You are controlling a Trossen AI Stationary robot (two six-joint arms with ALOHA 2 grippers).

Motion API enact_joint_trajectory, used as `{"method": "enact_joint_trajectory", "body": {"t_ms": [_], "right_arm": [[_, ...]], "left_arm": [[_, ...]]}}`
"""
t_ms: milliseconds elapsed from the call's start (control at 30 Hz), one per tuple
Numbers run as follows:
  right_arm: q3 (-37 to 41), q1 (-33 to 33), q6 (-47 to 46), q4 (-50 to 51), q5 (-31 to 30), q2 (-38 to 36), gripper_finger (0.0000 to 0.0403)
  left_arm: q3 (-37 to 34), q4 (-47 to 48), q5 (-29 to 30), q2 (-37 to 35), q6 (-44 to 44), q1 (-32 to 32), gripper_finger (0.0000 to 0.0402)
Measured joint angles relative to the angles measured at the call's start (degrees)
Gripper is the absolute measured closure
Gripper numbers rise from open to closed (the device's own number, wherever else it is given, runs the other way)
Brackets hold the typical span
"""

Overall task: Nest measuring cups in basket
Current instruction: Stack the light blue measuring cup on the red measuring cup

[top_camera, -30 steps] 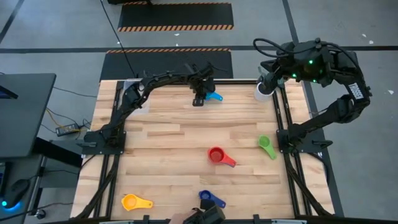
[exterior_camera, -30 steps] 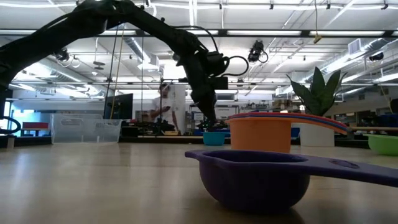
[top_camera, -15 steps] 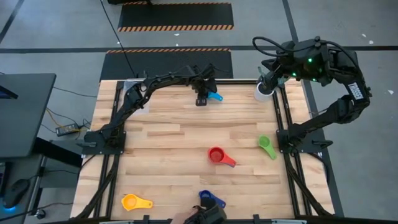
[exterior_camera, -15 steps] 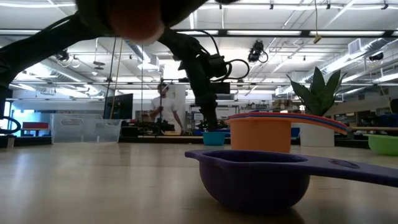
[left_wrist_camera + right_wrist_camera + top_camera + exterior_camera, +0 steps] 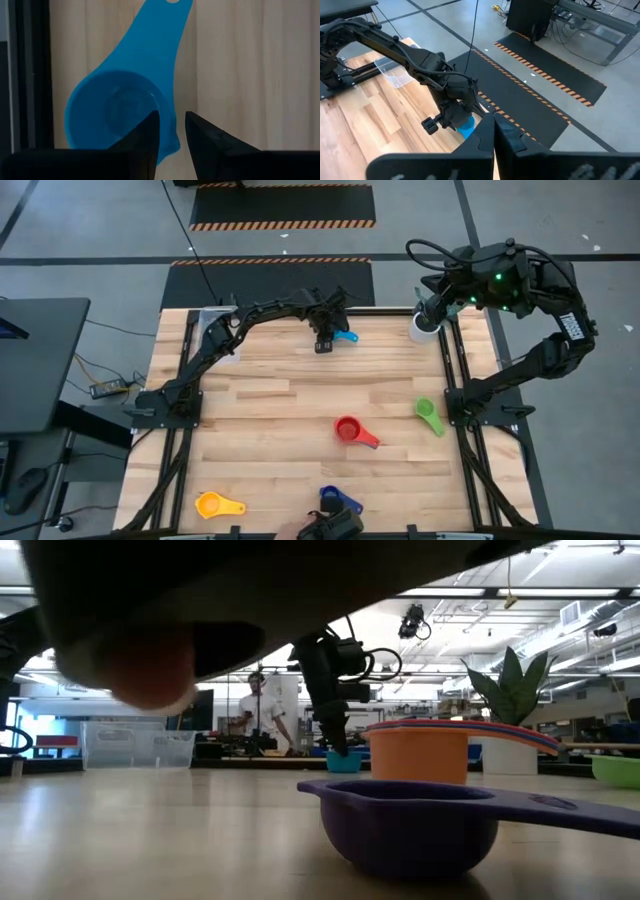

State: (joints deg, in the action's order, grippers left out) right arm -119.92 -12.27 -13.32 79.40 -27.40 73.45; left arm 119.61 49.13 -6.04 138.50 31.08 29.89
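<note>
Evidently the light blue cup [image 5: 117, 117] has its rim between the still parted fingers of the left gripper [image 5: 172, 132], for lifting toward the basket [image 5: 212, 319], while the right gripper [image 5: 494, 131] is held clenched and empty.

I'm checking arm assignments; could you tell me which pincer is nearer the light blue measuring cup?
Left. The left pincer is right at the light blue measuring cup, fingers astride its rim. The right pincer hangs further off, above the white pot.
</note>
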Motion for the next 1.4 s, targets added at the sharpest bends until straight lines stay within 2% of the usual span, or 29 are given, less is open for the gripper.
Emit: {"method": "enact_joint_trajectory", "body": {"t_ms": [233,467,767,1033,1400], "right_arm": [[0.0,0.0,0.0,0.0,0.0,0.0,0.04],[0.0,0.0,0.0,0.0,0.0,0.0,0.04],[0.0,0.0,0.0,0.0,0.0,0.0,0.04],[0.0,0.0,0.0,0.0,0.0,0.0,0.04],[0.0,0.0,0.6,0.0,-0.2,0.0,0.04]], "left_arm": [[0.0,0.8,-1.2,0.0,-0.4,1.0,0.0321],[0.0,0.8,-1.2,-0.1,2.8,1.1,0.0391],[0.0,2.6,-0.7,-1.3,3.6,0.4,0.0396],[0.0,6.8,-0.3,-6.5,-1.6,-1.4,0.0401],[0.0,11.4,3.0,-11.8,-8.6,-9.5,0.0401]]}}
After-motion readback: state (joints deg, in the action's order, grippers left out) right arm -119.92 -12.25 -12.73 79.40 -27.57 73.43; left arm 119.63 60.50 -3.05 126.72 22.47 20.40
